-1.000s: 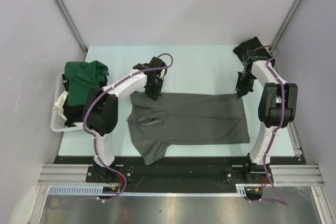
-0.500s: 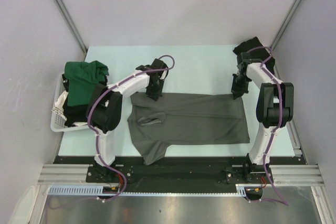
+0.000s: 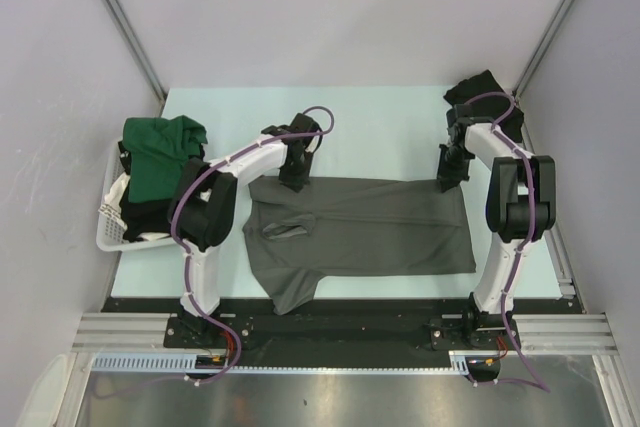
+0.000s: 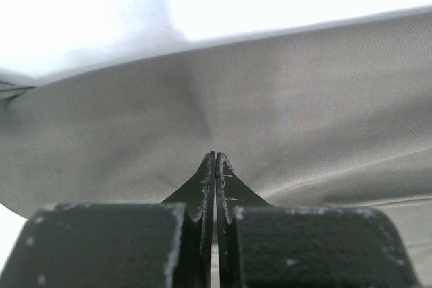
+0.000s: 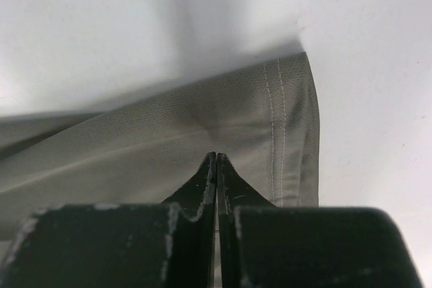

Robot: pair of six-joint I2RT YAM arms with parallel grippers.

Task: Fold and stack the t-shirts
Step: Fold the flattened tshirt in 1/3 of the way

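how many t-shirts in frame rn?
3: grey t-shirt spread mid-table; green t-shirt draped over the white basket, left; black t-shirt at the far right corner. Basket may hide more.

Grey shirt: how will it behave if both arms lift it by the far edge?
Likely floppy: the grey shirt lies flat and puckers at the left fingers. It probably sags across the wide span to the right fingers. The near sleeve may drag behind.

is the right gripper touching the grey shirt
Not yet, as far as seen: the right wrist view shows the right gripper shut just above the grey t-shirt near its hemmed corner.
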